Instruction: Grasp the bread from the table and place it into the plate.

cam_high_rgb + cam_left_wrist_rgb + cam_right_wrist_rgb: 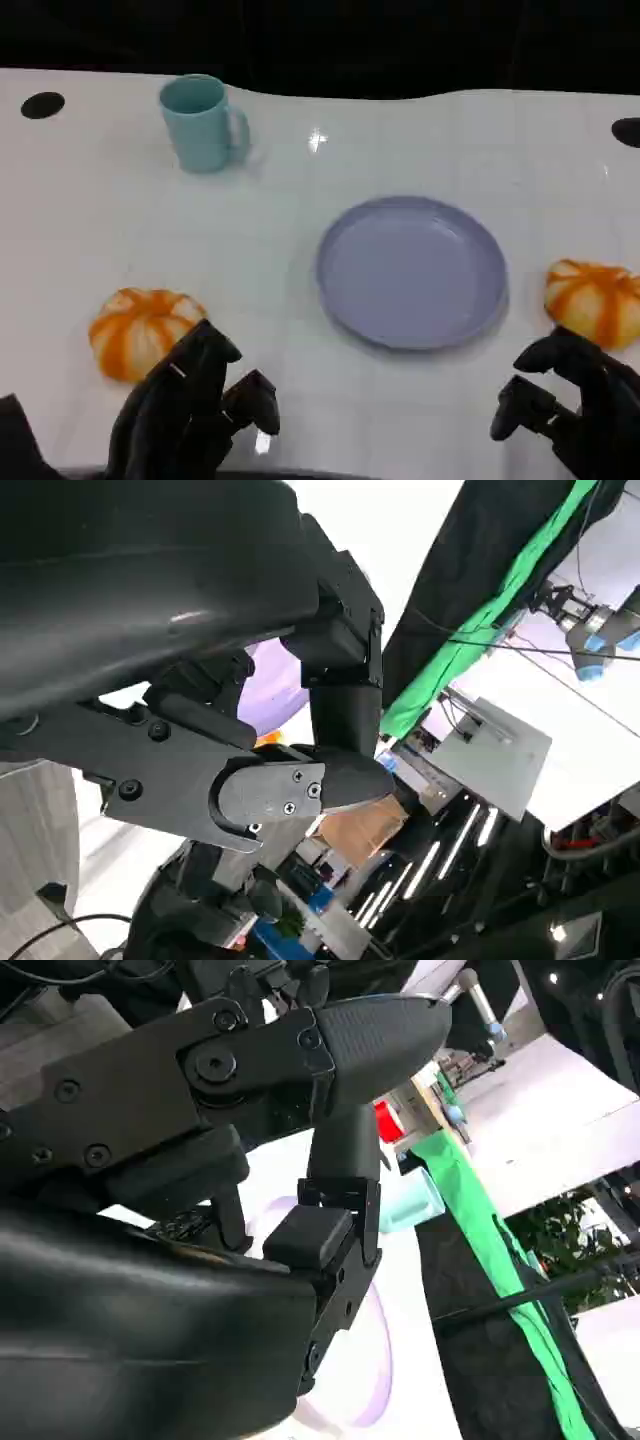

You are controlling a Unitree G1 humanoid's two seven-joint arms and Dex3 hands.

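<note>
Head camera looks down on the white surface (420, 420) around the lilac plate (411, 270). Both wrist cameras sit close behind their robot hands, glimpsing that plate.

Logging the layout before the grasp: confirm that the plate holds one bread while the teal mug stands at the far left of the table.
Wrong on one point: in the head view the plate holds nothing. Both breads lie on the table, one left of it and one right of it. The teal mug does stand at the far left.

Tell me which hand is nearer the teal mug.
Left. The left hand sits at the table's near edge, on the same side as the teal mug at the far edge; the right hand is also at the near edge, but on the right.
</note>
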